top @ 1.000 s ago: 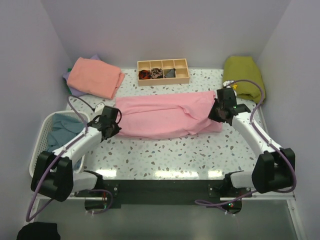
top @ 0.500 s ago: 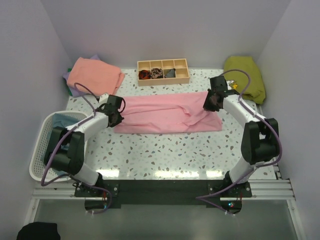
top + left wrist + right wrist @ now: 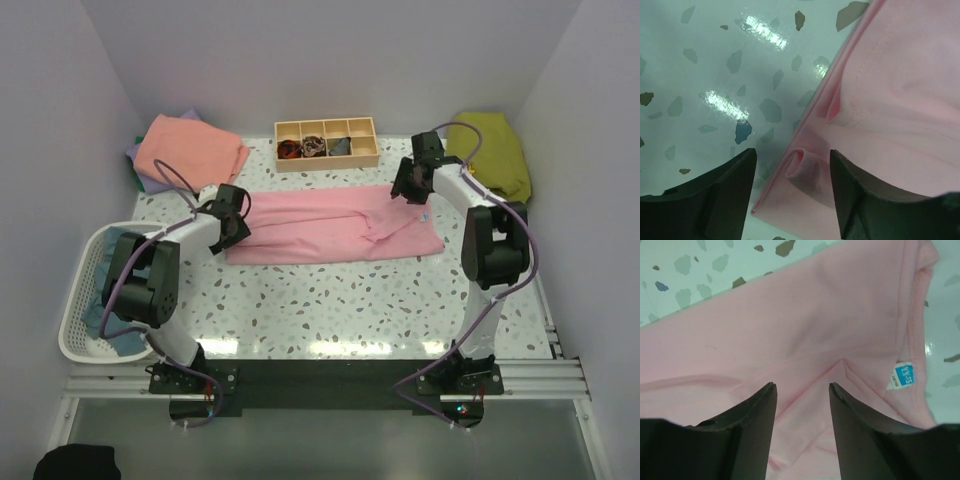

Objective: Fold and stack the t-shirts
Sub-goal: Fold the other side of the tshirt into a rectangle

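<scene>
status: one fold in progress, stack partly built.

the light pink t-shirt [image 3: 335,227] is lying mid-surface [image 3: 330,300] as a long flat band, apparently folded lengthwise, running left to right between the two arms. a crease and some rumpling are showing right of centre.

the left pincer [image 3: 232,215] is sitting at the band's left end. in the left wrist view its fingers [image 3: 705,200] are standing spread, straddling a small curled lip of hem and gripping nothing.

the right pincer [image 3: 412,182] is hanging over the far right corner. in the right wrist view its fingers [image 3: 735,435] are likewise parted and empty above the cloth, near the collar's blue size label [image 3: 902,376].

done, as far as visible: a folded salmon-coral t-shirt [image 3: 190,152] is resting on a lavender one [image 3: 135,150] at the far left corner.

left, by my reading: the pink band is still needing its crosswise folds and a transfer onto that stack. teal-blue cloth [image 3: 108,325] is waiting in the white basket [image 3: 75,290] at near left. an olive-green bundle [image 3: 490,150] is sitting at far right; whether it is a shirt i cannot tell.

the wooden tray [image 3: 326,143] is sitting just beyond the band.
</scene>
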`<state>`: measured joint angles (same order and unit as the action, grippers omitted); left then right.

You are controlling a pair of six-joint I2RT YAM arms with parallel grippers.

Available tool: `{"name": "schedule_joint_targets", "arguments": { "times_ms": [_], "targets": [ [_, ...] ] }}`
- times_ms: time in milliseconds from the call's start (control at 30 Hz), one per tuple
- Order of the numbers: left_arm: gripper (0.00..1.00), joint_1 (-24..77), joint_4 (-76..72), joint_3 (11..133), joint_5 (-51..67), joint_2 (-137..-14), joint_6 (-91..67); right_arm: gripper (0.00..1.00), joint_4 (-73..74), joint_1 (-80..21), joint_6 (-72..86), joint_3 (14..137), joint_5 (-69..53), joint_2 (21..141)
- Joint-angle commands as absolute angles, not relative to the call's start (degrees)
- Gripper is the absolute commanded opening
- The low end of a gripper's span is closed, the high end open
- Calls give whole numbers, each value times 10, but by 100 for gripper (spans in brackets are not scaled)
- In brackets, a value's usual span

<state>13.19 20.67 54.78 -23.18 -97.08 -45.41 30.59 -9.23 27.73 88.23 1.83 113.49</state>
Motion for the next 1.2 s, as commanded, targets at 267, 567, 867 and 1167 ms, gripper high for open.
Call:
{"name": "schedule_joint_targets", "arguments": {
  "times_ms": [267, 567, 867, 1167],
  "targets": [
    [72, 121, 219, 531, -275, -873, -454, 56, 337, -70, 243, 934, 2, 1100],
    [70, 122, 129, 473, -139, -810, -398, 54, 269, -70, 288, 725, -100, 1008],
    [69, 121, 113, 471, -72, -835, -393, 53, 225, -71, 305, 668, -125, 997],
    [69, 121, 118, 469, -74, -831, -396, 53, 209, -72, 312, 710, -143, 1056]
  ]
}}
